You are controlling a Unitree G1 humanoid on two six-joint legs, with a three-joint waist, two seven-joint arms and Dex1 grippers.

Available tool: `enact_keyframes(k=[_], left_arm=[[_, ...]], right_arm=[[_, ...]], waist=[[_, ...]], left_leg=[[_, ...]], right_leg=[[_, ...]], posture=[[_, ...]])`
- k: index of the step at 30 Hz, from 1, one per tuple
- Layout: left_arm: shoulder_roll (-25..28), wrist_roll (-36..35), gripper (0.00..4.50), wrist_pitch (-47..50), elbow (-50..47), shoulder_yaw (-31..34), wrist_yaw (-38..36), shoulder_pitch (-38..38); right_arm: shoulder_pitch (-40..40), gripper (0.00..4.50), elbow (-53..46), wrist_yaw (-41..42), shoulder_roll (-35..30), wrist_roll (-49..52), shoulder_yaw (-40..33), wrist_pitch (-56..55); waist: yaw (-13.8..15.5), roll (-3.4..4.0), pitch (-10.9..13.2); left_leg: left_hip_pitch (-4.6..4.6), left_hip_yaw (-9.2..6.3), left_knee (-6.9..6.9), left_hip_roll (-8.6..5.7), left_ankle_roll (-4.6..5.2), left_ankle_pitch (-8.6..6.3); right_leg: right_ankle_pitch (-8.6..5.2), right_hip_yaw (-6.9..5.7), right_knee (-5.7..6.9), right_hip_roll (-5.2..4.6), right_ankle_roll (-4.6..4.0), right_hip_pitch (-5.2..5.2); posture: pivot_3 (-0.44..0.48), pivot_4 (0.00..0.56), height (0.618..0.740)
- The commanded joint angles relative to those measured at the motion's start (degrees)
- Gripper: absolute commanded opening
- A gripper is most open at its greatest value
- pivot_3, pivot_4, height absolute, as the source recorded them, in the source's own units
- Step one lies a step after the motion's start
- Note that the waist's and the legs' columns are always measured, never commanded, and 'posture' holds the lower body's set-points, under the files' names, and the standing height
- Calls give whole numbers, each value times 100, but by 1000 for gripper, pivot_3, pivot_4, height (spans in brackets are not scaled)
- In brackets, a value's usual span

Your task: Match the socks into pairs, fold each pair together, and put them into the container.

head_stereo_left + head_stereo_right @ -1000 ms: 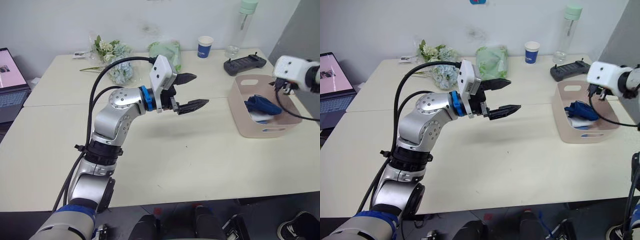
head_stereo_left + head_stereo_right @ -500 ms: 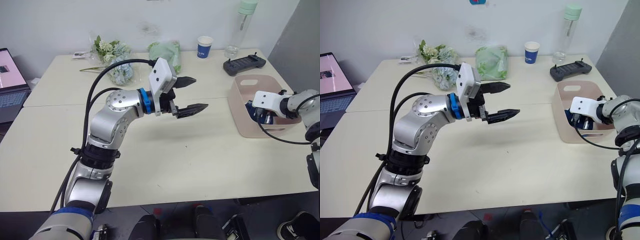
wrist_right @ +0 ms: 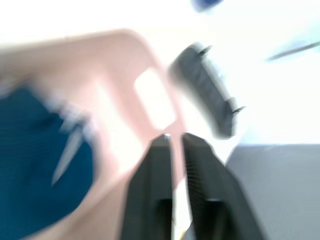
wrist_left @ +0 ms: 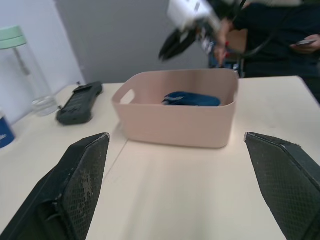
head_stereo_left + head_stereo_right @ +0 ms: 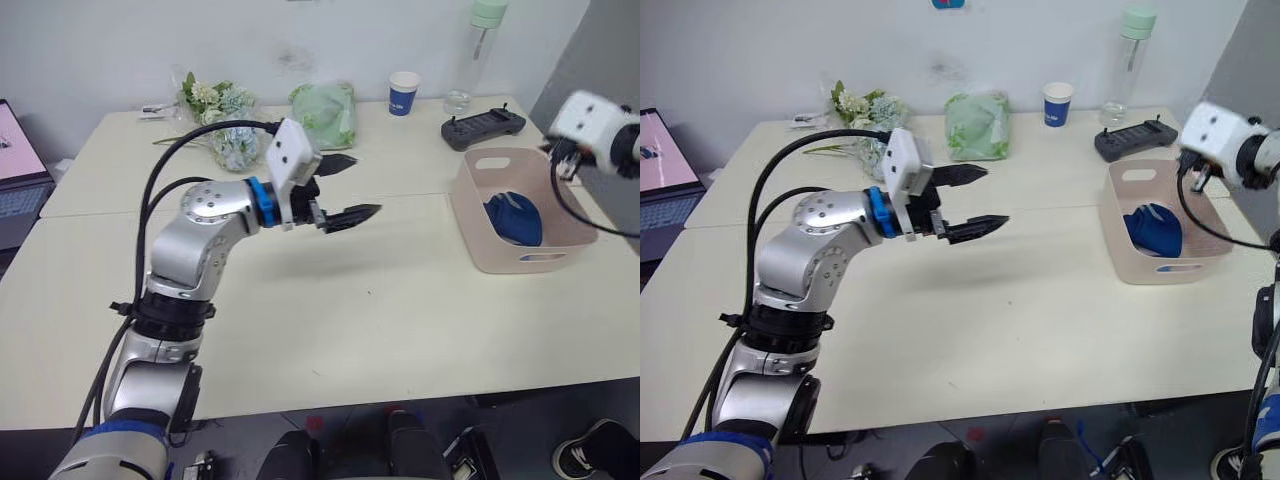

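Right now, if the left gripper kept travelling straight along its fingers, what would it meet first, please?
Probably the pink container: the open left gripper points straight at its side wall, with bare table between.

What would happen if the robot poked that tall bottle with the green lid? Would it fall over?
Probably yes. The bottle is tall and narrow and stands upright at the table's far edge, so a poke near the lid would likely tip it. It looks clear and mostly empty, so probably light. Once down, its round body might roll.

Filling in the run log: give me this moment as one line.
left end effector: open, empty, above table | right end effector: shut, above tub | navy socks: in tub
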Motion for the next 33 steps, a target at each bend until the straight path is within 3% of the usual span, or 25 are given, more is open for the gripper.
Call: enact_keyframes(k=[1, 5, 8, 14, 21, 26, 29, 33], left_arm=[[131, -16, 4500, -58, -124, 536, 368, 231], [234, 75, 4500, -10, -552, 922, 892, 1018], [236, 95, 4500, 67, -1082, 1078, 1200, 1900], [38, 161, 4500, -130, -1810, 1307, 1699, 3563], [-317, 615, 4500, -541, -2386, 1276, 2322, 5191], [-338, 861, 4500, -672, -2348, 1216, 2506, 5520], [-320, 907, 4500, -682, -2337, 1203, 2532, 5440], [-321, 868, 4500, -578, -2339, 1148, 2515, 5323]], right_arm=[[612, 1986, -1594, 228, 573, 1265, -763, 1143], [2252, 3342, -4773, -213, 1492, 2407, -1143, 3091], [3447, 4387, -6342, -942, 2196, 2668, -1123, 3809], [5278, 4451, -7593, -2027, 2997, 2522, -1049, 3671], [7382, 4451, -8416, -2479, 3366, 2346, -652, 3128], [7481, 4451, -8483, -2719, 3388, 2308, -766, 3100], [7320, 4451, -8345, -2753, 3327, 2298, -787, 3079], [7163, 4451, -8310, -2765, 3254, 2357, -787, 3176]], waist=[[-42, -5, -5], [-40, 0, -7], [-13, 2, -10], [158, -3, -17], [161, -1, -25], [160, 0, -24], [153, -1, -24], [148, -1, -24]], left_leg=[[0, -4, 2, 4, 0, 0], [-4, -54, 3, 35, -3, 1], [-13, -66, 9, 34, -4, 1], [-28, -85, 65, -1, 0, 0], [7, -88, 51, 3, 2, -4], [37, -75, 23, 1, 2, -3], [93, -69, -8, -2, 2, -3], [102, -70, -15, 0, 1, -4]], right_leg=[[0, -2, 1, 0, 0, 2], [0, -17, 7, -2, 0, -2], [0, -34, 10, -6, 0, -7], [5, -38, 12, -24, 2, 7], [3, -40, 7, -17, 3, 42], [5, -31, 6, -10, -1, 53], [1, -33, -5, -2, -3, 99], [-11, -38, -7, 2, -7, 108]], posture=[[0, 150, 740], [0, 150, 740], [0, 150, 740], [0, 150, 740], [0, 150, 740], [0, 150, 740], [0, 150, 740], [0, 150, 740]])
